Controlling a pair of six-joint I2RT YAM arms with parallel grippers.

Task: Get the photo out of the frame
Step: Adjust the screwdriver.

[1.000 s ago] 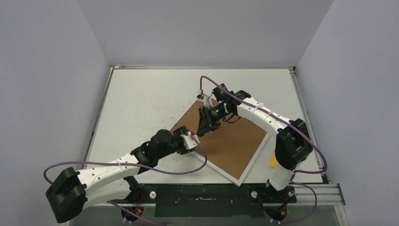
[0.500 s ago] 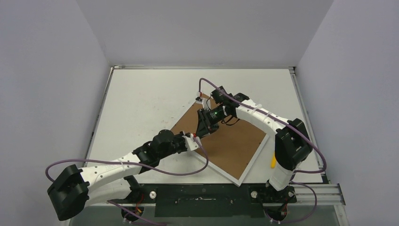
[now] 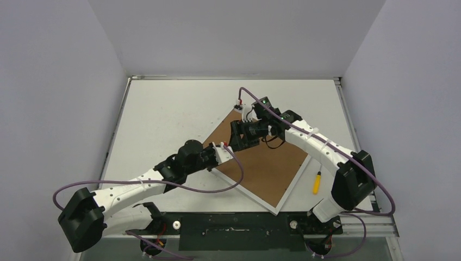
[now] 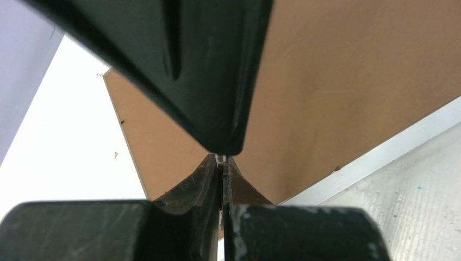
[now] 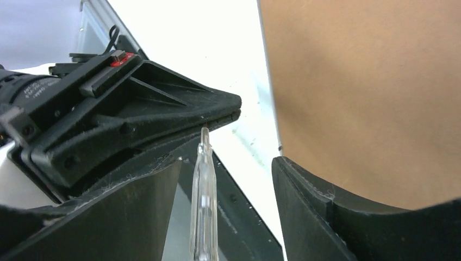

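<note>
The frame lies face down on the table, its brown back up and a white border round it. The photo is hidden beneath that back. My two grippers meet tip to tip over the frame's left part. My left gripper is shut on the tip of a thin clear rod, and that tip shows between its pressed fingers. My right gripper faces it with jaws apart. The rod stands between them, nearer one finger, and no grip shows. In the top view the right gripper hangs over the brown back.
A yellow-handled tool lies on the table just right of the frame's lower right edge. Grey walls close in the table on three sides. A metal rail runs along the right edge. The arms' bases sit at the near edge.
My left gripper has shut on the rod's tip and moved up a little. My right gripper has opened off the rod. The right arm swung rightward, uncovering the yellow tool.
</note>
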